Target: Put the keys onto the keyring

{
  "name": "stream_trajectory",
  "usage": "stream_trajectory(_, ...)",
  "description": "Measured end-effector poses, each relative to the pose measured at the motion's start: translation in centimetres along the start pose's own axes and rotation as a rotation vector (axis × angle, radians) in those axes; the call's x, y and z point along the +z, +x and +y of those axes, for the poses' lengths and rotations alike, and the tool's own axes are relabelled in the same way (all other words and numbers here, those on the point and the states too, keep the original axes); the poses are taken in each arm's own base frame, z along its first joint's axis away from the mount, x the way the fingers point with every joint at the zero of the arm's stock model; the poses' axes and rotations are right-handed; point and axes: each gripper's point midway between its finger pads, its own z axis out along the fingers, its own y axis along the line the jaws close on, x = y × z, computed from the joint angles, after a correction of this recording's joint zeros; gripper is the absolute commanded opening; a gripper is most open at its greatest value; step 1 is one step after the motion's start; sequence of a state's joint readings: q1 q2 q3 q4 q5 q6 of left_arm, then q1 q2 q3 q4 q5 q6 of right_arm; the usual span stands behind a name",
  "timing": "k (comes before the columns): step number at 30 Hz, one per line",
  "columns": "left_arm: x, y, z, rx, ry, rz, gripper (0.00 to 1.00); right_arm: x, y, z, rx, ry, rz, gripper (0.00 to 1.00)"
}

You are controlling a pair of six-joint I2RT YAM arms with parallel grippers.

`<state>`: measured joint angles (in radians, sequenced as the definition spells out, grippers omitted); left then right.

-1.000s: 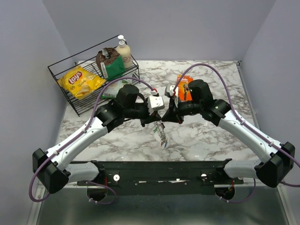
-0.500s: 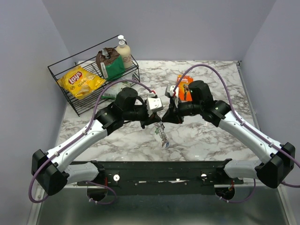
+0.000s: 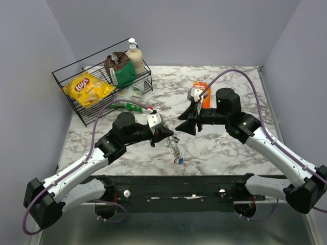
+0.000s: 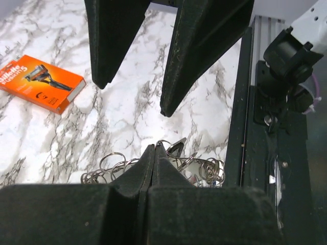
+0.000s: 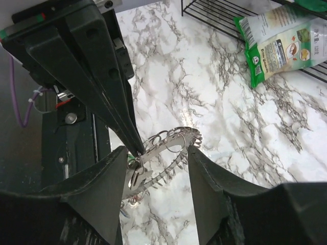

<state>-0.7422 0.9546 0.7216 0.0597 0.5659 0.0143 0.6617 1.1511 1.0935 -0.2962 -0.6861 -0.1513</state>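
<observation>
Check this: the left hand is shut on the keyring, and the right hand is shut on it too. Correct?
No. The left hand is shut on the keyring, but the right hand is open and grips nothing, as the right wrist view shows.

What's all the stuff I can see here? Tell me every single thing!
Table: one, white and grey marble, under everything.
Wire basket: one, black, far left corner.
Chip bag: one, yellow, in the basket.
Brown and green bag: one, in the basket.
Pump bottle: one, cream, basket's far end.
Pouch: one, green and white, beside the basket.
Razor box: one, orange, far middle of the table.
Keyring: one, silver, full of little metal pieces, held up.
Blue key: probably one, low on the bunch.
Left gripper: one, black, pinching the keyring.
Right gripper: one, black, open, facing the keyring.
</observation>
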Motion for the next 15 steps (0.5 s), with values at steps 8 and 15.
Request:
stream_trajectory(8,-1.3,-2.5,-0.5,0.03,-0.037,-0.228,0.0,-0.2,-0.3,-0.1,0.01,-0.018,-0.032,0.52)
stream_trajectory(15,-2.3,-4.3,-0.9,0.059,-0.048,-0.362,0.0,-0.6,-0.4,0.9,0.014,-0.111,-0.059,0.56)
